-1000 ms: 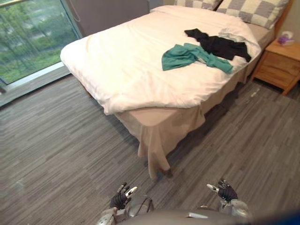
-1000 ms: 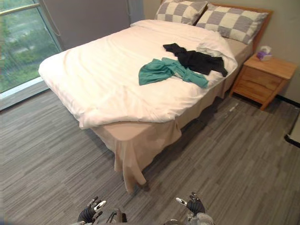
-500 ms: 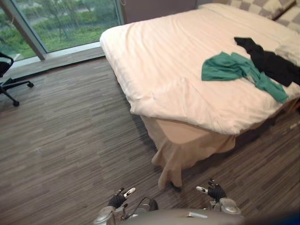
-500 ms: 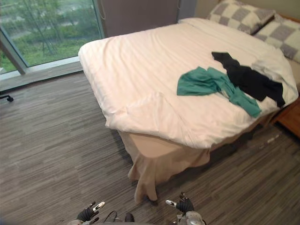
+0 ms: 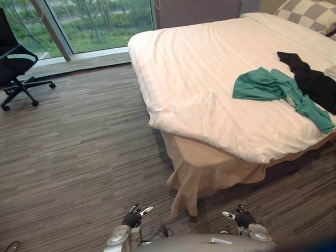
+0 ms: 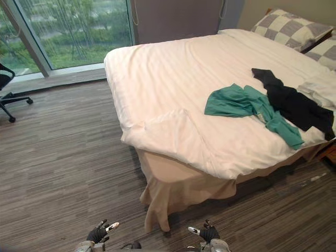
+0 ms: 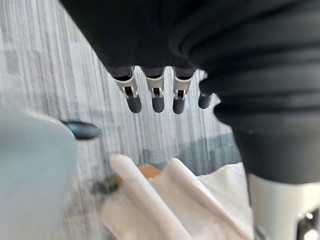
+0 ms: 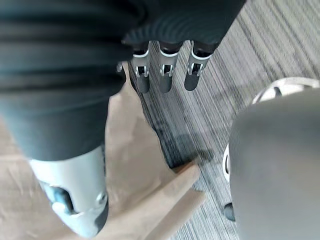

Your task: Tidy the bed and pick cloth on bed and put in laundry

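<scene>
- The left hand and the right hand are carried low, above the floor just short of the bed's foot corner. That is judged a walking posture, not a reach.
- In the left wrist view the fingers are seen straight and relaxed, and nothing is held.
- The same is read in the right wrist view: the fingers hang loose and empty over the grey boards.
- The green cloth is spotted on the white duvet, close to the bed's long side edge on the robot's right.
- The black cloth is laid beside it toward the pillow end, and the two seem to touch where the green tail runs along it.
- Both cloths are well apart from either hand, so an approach along that side edge is judged to be called for before any grasp.
- A checked pillow is set at the head end.
- At the foot corner the duvet is rucked into a fold, and the beige sheet is left hanging to the floor. Tidying there is judged not yet done.
- A black office chair is parked by the window, well clear of the likely path.
</scene>
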`<state>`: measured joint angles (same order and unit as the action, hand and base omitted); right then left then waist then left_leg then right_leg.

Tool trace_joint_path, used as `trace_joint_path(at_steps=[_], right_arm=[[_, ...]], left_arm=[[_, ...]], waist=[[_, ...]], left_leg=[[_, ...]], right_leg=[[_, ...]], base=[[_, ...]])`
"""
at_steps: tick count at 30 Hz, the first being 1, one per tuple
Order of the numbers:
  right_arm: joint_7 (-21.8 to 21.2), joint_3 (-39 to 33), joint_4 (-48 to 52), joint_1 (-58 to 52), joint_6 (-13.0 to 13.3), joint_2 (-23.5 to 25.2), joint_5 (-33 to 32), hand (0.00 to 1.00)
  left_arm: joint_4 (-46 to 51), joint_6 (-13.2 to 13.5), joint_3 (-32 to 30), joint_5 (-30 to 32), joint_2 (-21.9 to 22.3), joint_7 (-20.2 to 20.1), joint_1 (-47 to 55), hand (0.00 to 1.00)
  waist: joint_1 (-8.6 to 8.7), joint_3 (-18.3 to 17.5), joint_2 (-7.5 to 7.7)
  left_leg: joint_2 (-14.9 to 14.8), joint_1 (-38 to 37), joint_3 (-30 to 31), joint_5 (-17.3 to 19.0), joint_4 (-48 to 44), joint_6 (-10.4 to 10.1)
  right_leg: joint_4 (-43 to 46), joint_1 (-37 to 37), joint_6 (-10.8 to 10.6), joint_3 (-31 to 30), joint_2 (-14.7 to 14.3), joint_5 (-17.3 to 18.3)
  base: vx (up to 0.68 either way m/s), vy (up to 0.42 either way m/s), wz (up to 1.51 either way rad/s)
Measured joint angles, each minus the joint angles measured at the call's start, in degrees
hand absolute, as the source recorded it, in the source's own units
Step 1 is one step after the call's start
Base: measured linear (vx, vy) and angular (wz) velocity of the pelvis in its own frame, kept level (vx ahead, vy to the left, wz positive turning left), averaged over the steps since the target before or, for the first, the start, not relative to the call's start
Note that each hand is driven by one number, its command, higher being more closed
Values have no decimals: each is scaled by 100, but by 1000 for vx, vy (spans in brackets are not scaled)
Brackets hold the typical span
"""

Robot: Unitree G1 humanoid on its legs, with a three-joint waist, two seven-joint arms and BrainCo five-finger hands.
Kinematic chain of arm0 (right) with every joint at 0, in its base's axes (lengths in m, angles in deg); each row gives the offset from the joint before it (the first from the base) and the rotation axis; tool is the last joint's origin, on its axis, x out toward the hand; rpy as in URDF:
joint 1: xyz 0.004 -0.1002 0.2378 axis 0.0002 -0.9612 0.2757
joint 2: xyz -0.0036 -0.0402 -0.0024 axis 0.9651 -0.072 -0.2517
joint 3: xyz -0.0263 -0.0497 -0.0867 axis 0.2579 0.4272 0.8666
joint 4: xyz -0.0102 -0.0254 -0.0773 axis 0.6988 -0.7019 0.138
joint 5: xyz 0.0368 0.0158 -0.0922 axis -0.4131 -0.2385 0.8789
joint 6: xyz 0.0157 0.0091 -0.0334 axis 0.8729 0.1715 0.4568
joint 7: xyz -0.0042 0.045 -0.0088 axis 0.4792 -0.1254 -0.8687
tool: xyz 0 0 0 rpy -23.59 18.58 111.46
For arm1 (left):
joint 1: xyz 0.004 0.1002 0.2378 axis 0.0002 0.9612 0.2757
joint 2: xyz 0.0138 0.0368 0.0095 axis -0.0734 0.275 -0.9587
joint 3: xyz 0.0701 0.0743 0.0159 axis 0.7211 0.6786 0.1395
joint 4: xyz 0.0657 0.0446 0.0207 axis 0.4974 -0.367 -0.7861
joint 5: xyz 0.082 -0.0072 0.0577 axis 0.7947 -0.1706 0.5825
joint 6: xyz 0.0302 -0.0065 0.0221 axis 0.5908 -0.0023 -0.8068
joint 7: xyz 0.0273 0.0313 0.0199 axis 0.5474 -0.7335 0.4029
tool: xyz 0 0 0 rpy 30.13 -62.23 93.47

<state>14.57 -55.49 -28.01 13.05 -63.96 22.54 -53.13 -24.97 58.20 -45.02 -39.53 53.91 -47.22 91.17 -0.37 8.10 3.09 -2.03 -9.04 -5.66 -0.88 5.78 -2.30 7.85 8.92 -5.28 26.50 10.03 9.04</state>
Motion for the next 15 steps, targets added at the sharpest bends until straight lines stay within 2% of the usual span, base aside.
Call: trace_joint_path(at_steps=[2,5,7,9,10,12,15], right_arm=[[-38,-152,-13,-6,-30,-10,-97,0],[-70,-369,-14,-21,-140,-24,-336,0],[-127,-487,-14,-17,-172,-25,-575,0],[-191,-626,-13,-23,-232,-41,-836,0],[-196,-657,-13,-43,-268,-62,-910,0],[-173,-826,-12,-77,-395,-209,-1257,0],[-154,-1067,74,-79,-516,-457,-1585,0]], left_arm=[[4,-6,-249,-330,0,361,-60,0],[271,14,-1042,-657,-50,1211,-159,0],[594,59,-1599,-869,-236,1743,-233,0],[1071,203,-2125,-853,-729,2216,-283,0],[1211,250,-2256,-849,-914,2315,-326,0],[1600,507,-2574,-792,-1509,2519,-623,0],[1982,658,-2524,-583,-2254,2408,-1166,0]], waist=[[11,18,32],[11,36,-10],[9,37,-17],[5,60,-56],[-5,60,-58],[-40,83,-95],[-76,125,-211]], left_leg=[[9,5,-6,-1,-16,1],[93,-4,15,-1,-16,1],[120,7,72,-3,-16,4],[144,5,163,-19,-10,28],[147,7,179,-23,7,34],[159,9,294,-49,19,73],[162,24,303,-36,22,53]], right_leg=[[-173,55,-18,0,-8,-101],[-365,181,-68,42,13,-220],[-412,208,-66,102,30,-266],[-453,271,-68,169,38,-282],[-459,289,-68,204,38,-283],[-493,361,-66,313,35,-286],[-518,378,-33,339,31,-286]], base=[[56,17,-2],[5,26,8],[-11,34,14],[-39,16,18],[-57,-4,24],[-76,-8,26],[-68,5,9]])
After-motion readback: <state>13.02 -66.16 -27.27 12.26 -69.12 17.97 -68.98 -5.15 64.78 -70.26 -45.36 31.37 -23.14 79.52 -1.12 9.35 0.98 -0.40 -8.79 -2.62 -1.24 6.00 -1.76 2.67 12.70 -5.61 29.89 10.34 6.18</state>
